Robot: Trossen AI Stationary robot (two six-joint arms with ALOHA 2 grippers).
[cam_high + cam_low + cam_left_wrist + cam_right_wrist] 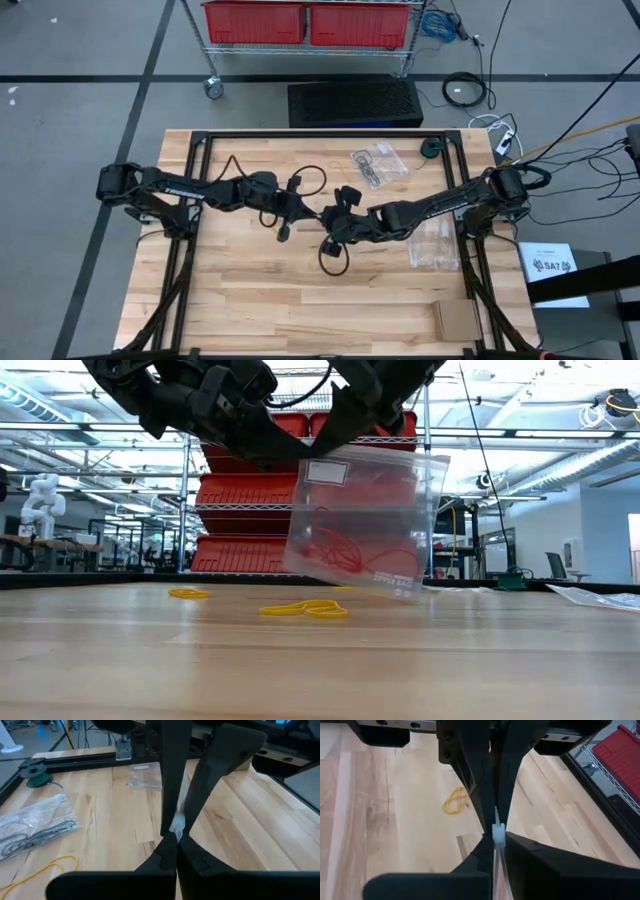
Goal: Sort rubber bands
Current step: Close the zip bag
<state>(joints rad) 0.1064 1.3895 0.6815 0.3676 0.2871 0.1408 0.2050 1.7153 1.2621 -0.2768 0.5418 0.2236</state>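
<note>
Both grippers (300,445) pinch a clear crinkly bag (360,525) holding thin red loops (335,545)

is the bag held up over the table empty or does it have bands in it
Not empty: the clear bag hangs with red rubber bands inside it.

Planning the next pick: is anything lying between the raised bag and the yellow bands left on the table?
Nothing visible. Both grippers, left and right, pinch the clear bag holding red bands above the table. The yellow rubber bands lie on bare wood beneath, uncovered.
</note>
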